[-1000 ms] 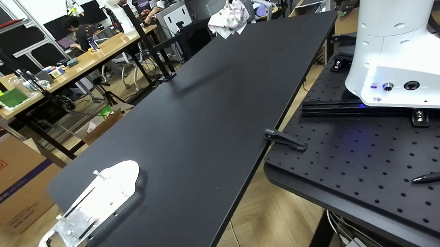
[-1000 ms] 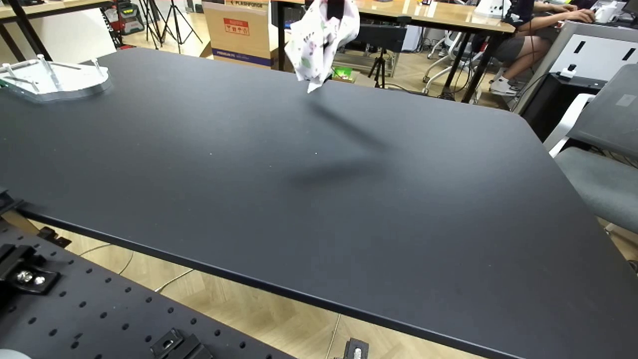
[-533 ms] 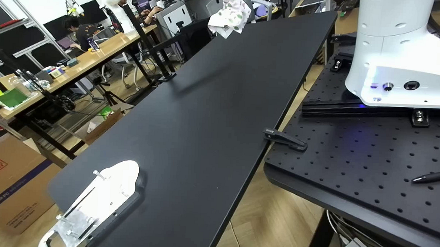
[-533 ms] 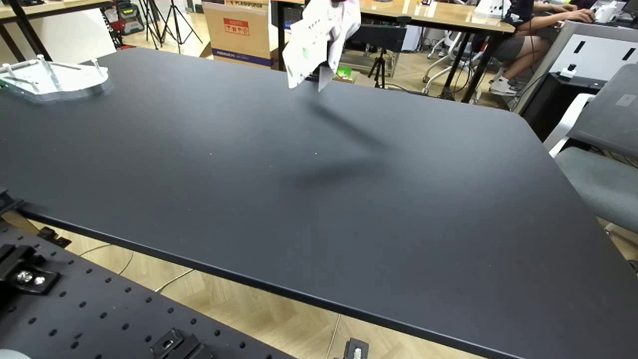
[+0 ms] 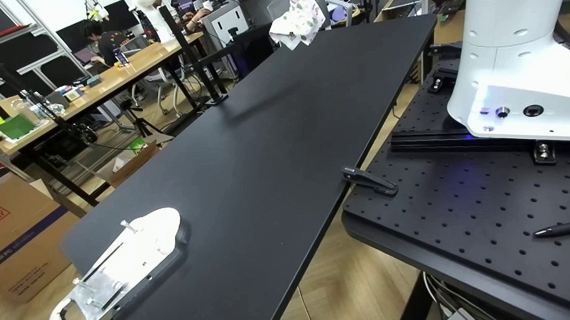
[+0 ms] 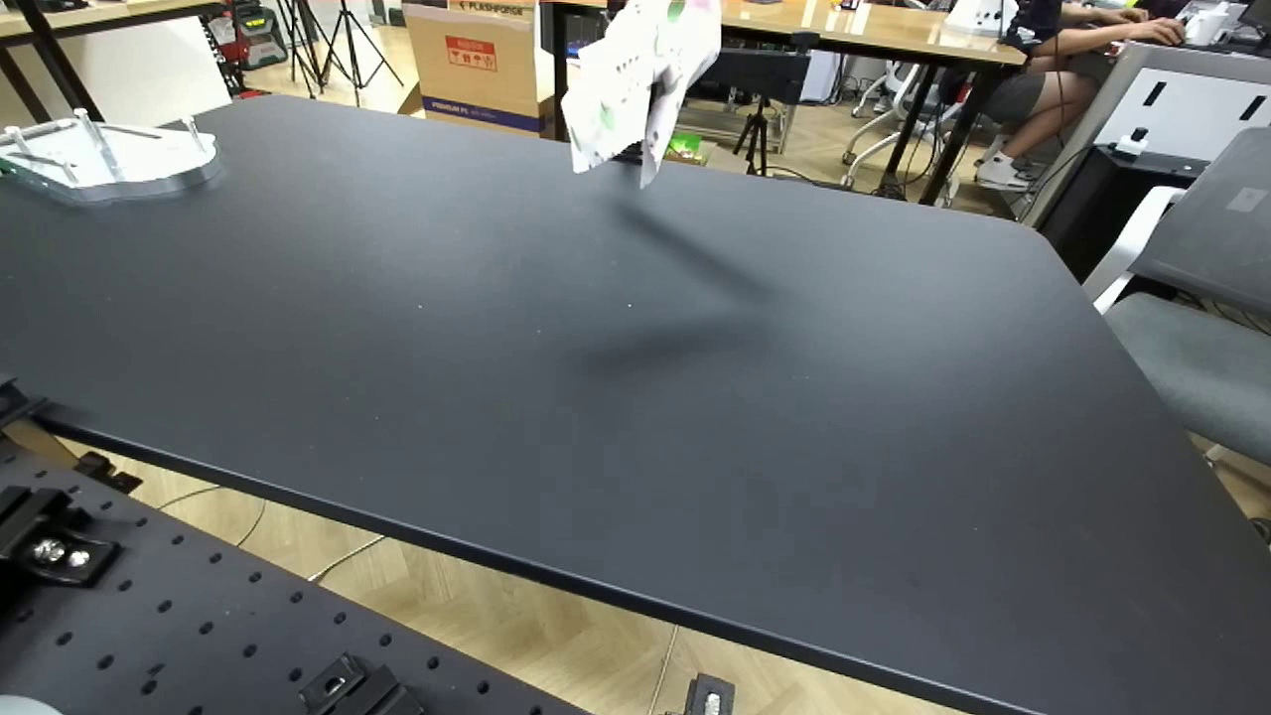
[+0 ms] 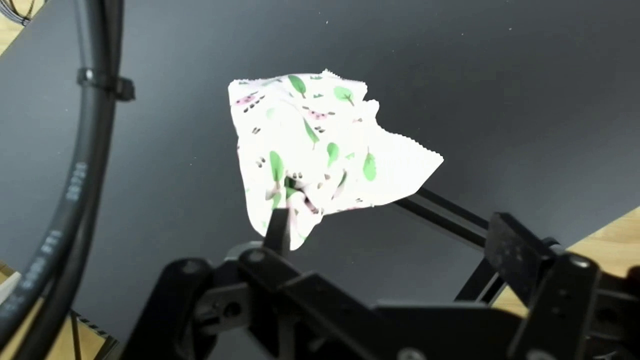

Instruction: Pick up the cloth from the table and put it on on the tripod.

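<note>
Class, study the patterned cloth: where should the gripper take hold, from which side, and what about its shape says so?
Probably the puckered folds of the cloth, pinched from above with the open fingers either side. In the wrist view these folds bunch together near the gripper, giving something to close on, while the far part spreads flatter.

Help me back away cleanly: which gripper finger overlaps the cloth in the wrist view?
The finger at picture left: its tip overlaps the cloth, contact unclear. The finger at picture right shows apart from it.
</note>
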Motion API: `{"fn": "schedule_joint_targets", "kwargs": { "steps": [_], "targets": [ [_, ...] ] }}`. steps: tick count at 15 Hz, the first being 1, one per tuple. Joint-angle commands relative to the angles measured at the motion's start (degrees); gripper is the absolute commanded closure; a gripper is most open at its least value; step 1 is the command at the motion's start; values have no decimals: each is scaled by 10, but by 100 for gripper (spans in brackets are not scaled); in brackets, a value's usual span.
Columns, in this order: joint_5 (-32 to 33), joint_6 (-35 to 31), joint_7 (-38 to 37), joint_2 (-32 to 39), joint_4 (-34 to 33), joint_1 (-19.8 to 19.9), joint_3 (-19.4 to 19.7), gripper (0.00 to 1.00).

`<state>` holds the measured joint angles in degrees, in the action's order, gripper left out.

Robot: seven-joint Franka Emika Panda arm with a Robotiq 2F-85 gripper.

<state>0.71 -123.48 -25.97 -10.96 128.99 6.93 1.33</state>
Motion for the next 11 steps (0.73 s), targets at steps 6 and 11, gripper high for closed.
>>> {"fn": "schedule_joint_targets", "kwargs": {
  "steps": [6,11],
  "targets": [
    [0,26,-9,-24,-12,-3,-7,0],
    [0,23,-9,-16,-10,-3,-6,0]
  ]
}}
